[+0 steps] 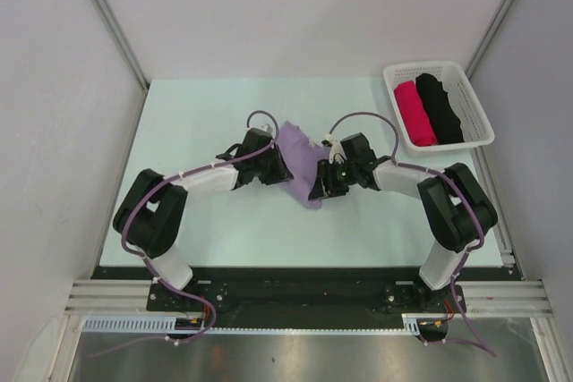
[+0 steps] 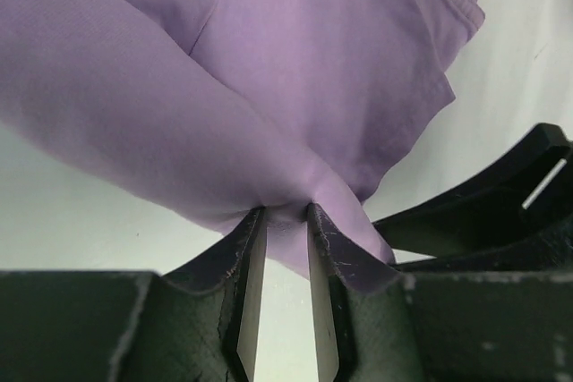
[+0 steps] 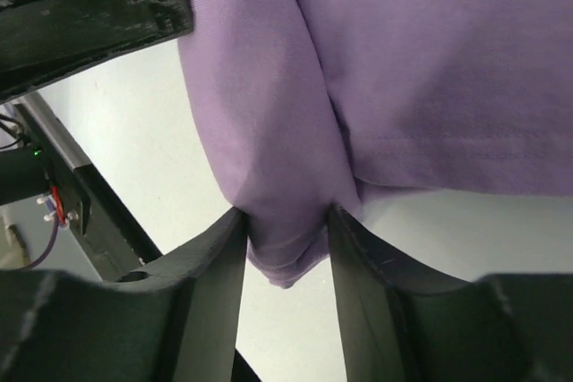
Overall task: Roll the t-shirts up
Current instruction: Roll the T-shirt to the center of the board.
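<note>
The lilac t-shirt (image 1: 303,165) is bunched up at the middle of the table, held between both arms. My left gripper (image 1: 279,170) is shut on a fold of the lilac t-shirt (image 2: 295,87) at its left side. My right gripper (image 1: 320,187) is partly open around a thicker bunch of the lilac t-shirt (image 3: 403,69) at its right side. A crimson-pink roll (image 1: 415,113) and a black roll (image 1: 440,108) lie side by side in the white basket (image 1: 480,112).
The white basket stands at the back right of the pale green table (image 1: 197,123). Grey walls close in the back and both sides. The black base rail (image 1: 295,288) runs along the near edge.
</note>
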Controlling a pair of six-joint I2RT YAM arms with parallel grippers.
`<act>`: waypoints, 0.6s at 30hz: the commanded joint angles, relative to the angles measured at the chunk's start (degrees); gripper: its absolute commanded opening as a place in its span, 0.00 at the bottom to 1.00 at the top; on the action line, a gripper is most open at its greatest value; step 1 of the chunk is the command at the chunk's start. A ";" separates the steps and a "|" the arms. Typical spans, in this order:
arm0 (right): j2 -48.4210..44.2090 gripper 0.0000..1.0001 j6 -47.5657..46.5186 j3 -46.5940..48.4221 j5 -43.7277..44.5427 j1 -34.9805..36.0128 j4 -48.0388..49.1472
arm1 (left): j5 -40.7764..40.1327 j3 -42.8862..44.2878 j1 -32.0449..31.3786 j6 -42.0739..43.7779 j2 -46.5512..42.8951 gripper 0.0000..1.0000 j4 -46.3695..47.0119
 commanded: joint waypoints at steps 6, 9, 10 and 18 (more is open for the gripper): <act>-15.35 0.54 -4.26 1.79 22.06 2.24 -5.35 | 0.95 6.25 -0.44 -1.87 6.09 0.30 2.40; -18.43 0.56 -9.52 1.79 32.35 8.73 -4.74 | 1.13 8.62 -0.44 -1.96 8.29 0.30 1.87; -18.70 0.57 -10.77 1.79 33.85 10.41 -4.30 | 1.30 10.02 -0.44 -1.87 9.77 0.30 1.78; -12.21 0.59 -20.35 2.32 49.32 21.49 0.18 | 1.92 15.04 0.08 -1.61 15.32 0.29 0.90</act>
